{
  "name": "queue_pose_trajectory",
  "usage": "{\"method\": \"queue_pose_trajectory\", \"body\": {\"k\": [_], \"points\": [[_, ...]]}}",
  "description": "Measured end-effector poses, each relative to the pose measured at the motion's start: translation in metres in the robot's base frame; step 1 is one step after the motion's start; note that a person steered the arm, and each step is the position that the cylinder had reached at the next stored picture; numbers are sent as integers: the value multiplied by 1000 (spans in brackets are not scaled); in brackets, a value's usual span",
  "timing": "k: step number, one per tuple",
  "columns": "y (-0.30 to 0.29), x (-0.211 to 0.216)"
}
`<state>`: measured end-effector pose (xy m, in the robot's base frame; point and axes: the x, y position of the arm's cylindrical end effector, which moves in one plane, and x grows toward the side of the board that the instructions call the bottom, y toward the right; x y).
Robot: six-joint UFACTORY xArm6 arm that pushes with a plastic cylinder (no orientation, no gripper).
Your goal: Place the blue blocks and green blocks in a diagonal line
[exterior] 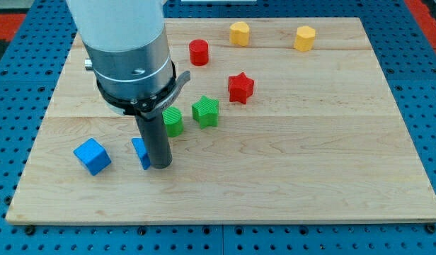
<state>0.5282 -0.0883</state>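
Note:
My tip (pixel 160 166) rests on the board at the lower left of centre. It touches the right side of a blue block (pixel 139 152) that the rod partly hides; its shape cannot be made out. A blue cube (pixel 91 156) lies further to the view's left. A green round block (pixel 174 122) sits just above and right of the tip, partly behind the rod. A green star (pixel 205 111) lies to its right, slightly higher.
A red cylinder (pixel 199 52) and a red star (pixel 241 87) lie above the green blocks. Two yellow blocks (pixel 239 33) (pixel 305 37) sit near the view's top edge. The wooden board (pixel 310 170) lies on a blue pegboard.

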Motion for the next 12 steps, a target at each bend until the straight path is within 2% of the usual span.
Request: {"method": "queue_pose_trajectory", "body": {"k": [2,4,5,6,7,8,10,11,12], "points": [[80,-8],[83,-8],[78,8],[140,-12],[172,-56],[153,-99],[33,-117],[3,-134],[-2,-103]]}}
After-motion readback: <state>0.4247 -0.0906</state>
